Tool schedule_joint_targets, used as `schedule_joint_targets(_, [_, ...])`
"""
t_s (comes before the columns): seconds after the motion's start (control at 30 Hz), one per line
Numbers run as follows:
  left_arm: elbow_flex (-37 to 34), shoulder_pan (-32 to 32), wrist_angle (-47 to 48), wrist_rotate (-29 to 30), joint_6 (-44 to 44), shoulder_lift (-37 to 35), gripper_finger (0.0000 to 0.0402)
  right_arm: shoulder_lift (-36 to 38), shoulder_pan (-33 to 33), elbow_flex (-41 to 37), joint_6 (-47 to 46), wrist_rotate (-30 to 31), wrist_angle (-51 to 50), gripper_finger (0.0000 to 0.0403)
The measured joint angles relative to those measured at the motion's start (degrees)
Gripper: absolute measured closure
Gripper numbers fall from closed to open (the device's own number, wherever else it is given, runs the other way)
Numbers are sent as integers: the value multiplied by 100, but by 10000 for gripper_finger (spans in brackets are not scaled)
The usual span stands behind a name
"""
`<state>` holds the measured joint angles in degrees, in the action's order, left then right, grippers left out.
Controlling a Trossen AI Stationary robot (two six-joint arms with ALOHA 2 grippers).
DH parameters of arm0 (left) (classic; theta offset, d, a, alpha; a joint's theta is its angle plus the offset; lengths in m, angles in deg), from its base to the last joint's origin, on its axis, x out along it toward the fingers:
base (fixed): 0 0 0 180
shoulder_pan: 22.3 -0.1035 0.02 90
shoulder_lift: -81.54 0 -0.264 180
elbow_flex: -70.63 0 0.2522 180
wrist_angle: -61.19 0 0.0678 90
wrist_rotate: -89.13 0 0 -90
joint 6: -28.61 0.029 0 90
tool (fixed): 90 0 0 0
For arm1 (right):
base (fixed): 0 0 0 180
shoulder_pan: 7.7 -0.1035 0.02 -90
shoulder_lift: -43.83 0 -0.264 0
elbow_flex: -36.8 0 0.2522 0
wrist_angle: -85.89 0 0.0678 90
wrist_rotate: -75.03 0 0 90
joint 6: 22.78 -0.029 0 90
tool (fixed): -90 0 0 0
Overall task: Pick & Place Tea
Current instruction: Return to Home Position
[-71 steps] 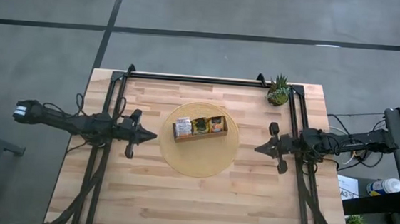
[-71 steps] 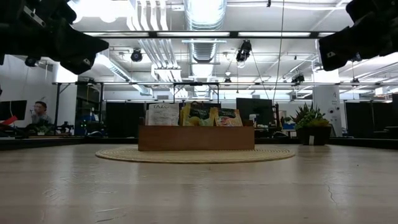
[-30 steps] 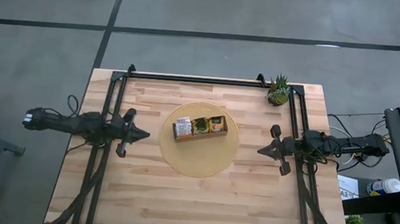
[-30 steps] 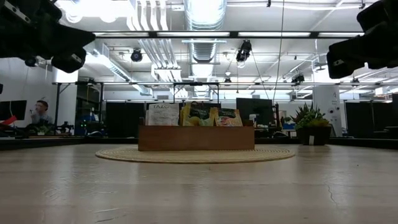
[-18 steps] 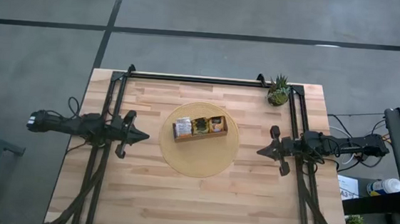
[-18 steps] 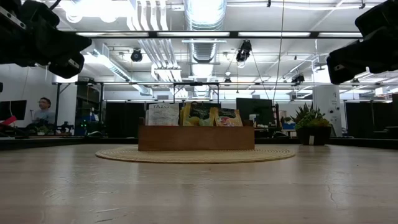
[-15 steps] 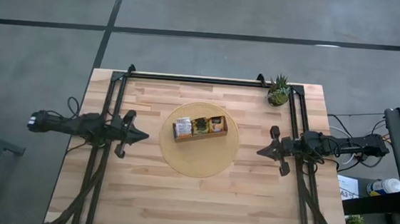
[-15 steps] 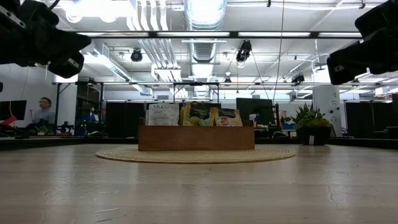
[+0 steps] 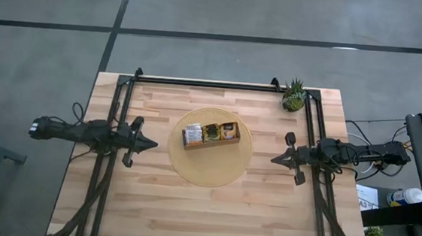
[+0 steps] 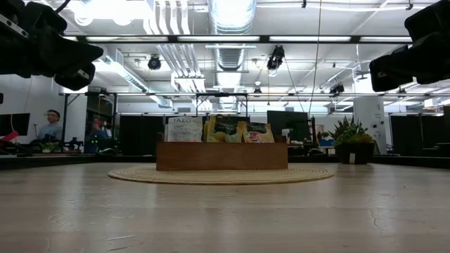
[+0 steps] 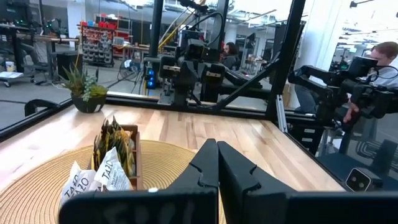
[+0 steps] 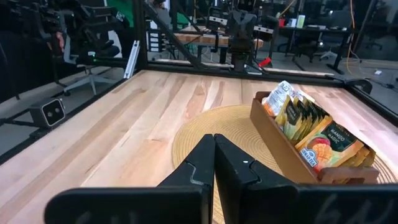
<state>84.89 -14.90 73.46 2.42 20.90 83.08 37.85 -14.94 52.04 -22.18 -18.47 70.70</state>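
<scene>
Left gripper [image 9: 154, 142] and right gripper [image 9: 273, 159]: fingers pressed together, holding nothing, raised over opposite sides of the table [image 9: 188, 214] (both drawn back outward since 2.4 s earlier). Between them, tea sachets [image 9: 210, 132] stand upright in the wooden tray [image 10: 221, 156] on the woven mat [image 9: 207, 172]: white, yellow-green, orange.

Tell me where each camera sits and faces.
High: overhead, straight down on the table; left gripper and right gripper show.
Low: table height, level toward the tray; grippers at upper corners.
Left wrist: on left arm, facing the tea; own shut fingers show.
Right wrist: on right arm, facing the tray; own shut fingers show.
Shared: all see the tray.
</scene>
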Motion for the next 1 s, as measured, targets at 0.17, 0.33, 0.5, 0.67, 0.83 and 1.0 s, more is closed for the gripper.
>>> schedule_joint_targets(0.17, [-2,-2,-9,2,-1,0,402,-2,0,-2,-13,2,0,394])
schedule_joint_targets(0.33, [-4,-2,-11,4,-13,7,402,-2,0,-2,-13,3,-1,394])
schedule_joint_targets(0.5, [-4,-2,-11,8,-19,9,402,-2,0,-2,-179,4,0,394])
schedule_joint_targets(0.67, [-7,0,-13,11,-26,9,402,-4,0,-2,-365,7,0,394])
schedule_joint_targets(0.83, [-7,-2,-13,14,-26,9,402,-4,0,-2,-219,19,0,394])
schedule_joint_targets(1.0, [-7,0,-15,15,-26,9,402,-4,0,-2,-192,22,0,394])
